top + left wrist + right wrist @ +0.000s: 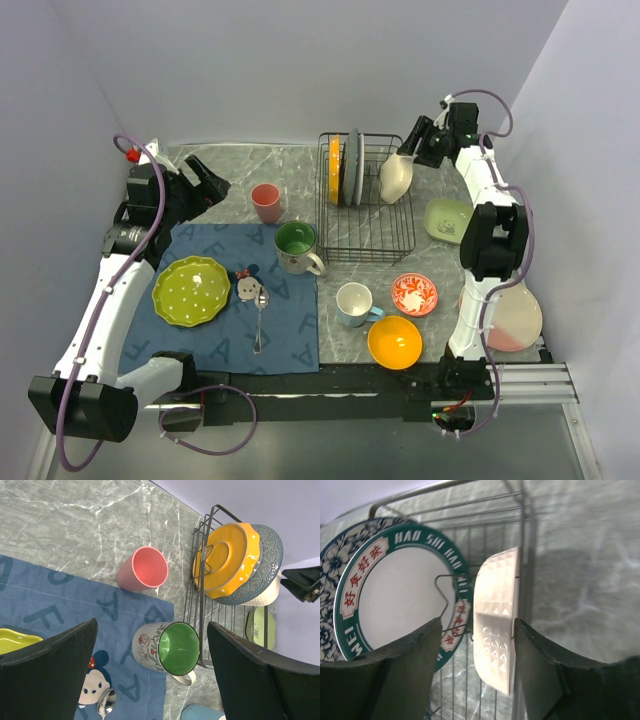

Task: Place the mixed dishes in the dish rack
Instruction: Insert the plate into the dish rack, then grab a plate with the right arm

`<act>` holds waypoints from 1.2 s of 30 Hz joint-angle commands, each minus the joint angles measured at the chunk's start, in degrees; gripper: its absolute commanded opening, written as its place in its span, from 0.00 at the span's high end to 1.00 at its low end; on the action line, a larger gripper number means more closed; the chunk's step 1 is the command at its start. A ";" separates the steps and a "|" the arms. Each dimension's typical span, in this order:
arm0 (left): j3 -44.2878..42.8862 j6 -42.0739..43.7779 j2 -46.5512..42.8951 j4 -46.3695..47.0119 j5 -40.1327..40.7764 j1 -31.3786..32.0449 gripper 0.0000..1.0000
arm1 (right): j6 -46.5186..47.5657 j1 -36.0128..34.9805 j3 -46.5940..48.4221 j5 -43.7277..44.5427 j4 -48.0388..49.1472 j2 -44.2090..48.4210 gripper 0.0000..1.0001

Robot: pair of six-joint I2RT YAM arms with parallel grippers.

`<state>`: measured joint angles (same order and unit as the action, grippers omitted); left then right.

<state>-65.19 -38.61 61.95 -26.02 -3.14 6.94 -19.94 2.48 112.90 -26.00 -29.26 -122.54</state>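
Note:
The black wire dish rack [378, 222] holds an orange plate [334, 170] and a grey patterned plate [352, 164] upright. A cream bowl [495, 620] stands on edge at the rack's right side. My right gripper [477, 625] straddles it with its jaws open; there is a gap at the left finger, and the right finger is close against the bowl. My left gripper [152, 627] hangs wide open and empty to the left of the green-lined mug [172, 647] and the pink cup [145, 570]. A lime-green plate [191, 290] lies on the blue mat.
In front of the rack stand a white and blue mug [353, 303], a small red-patterned dish [414, 294] and an orange bowl [394, 341]. A pale green plate [448, 220] and a pink plate [512, 320] lie beside the right arm. A spoon [259, 318] rests on the blue mat [225, 345].

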 commanded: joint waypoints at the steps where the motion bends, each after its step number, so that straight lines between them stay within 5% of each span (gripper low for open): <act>1: -0.12 0.11 -1.13 0.97 0.15 -0.35 0.03 | 1.49 -0.20 -2.24 10.69 -1.42 7.56 0.29; 15: 1.38 0.03 -3.06 2.03 0.76 -0.35 0.03 | -3.08 -0.11 -17.53 31.44 -8.01 19.27 0.30; 25: 2.08 0.99 -4.73 2.11 2.08 -0.35 0.03 | -4.23 -0.37 -29.57 29.34 -5.73 18.39 0.33; 36: 2.00 1.43 -5.26 1.76 2.61 -0.35 0.03 | -4.22 -0.81 -26.69 28.90 -5.19 9.79 0.35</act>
<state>-62.85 -38.22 57.89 -25.85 -1.54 6.94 -23.18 2.22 83.13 2.11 -35.24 -108.51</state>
